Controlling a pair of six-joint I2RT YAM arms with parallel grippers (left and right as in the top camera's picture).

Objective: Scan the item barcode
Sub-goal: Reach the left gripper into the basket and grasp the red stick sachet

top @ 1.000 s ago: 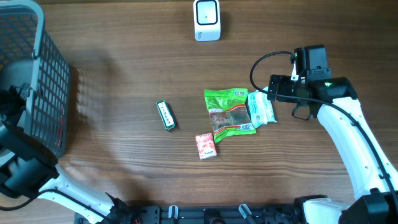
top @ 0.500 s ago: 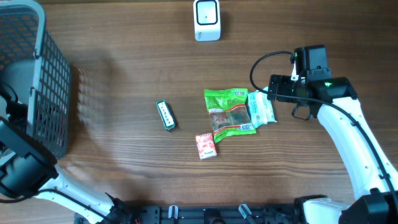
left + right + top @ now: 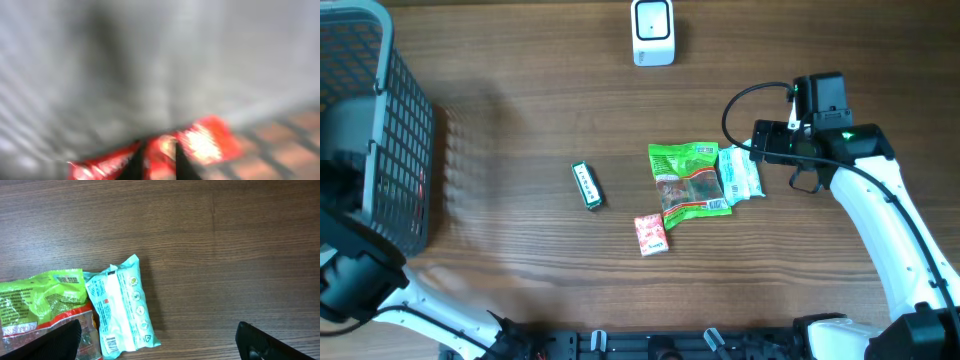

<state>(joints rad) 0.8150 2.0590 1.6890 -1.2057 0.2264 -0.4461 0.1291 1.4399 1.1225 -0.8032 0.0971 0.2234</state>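
"Inside the grey mesh basket (image 3: 405,130), at the left edge of the table (image 3: 520,100), what did the left wrist camera show?"

"A red packet (image 3: 202,142), shiny and crumpled, lay in there. The left gripper (image 3: 159,162) was on it, its two dark fingertips drawn close together with a strip of red wrapper pinched between them (the view was badly blurred, so no print or barcode could be read)."

"And the scanner?"

"The white barcode scanner (image 3: 652,32) stood at the far edge of the table, near the middle, well apart from the basket."

"What else lay on the wood?"

"Four things in a loose group at the centre. A green snack bag (image 3: 690,180) touched a pale teal packet (image 3: 740,175) on its right. A small red-and-white sachet (image 3: 652,235) sat just beside the bag's lower left corner. A dark green pack of gum (image 3: 586,185) lay apart to the left."

"The right arm?"

"The right gripper (image 3: 157,332) hovered just to the right of the teal packet, fingers spread wide and holding nothing. Its own camera showed a small barcode printed near one end of that packet."
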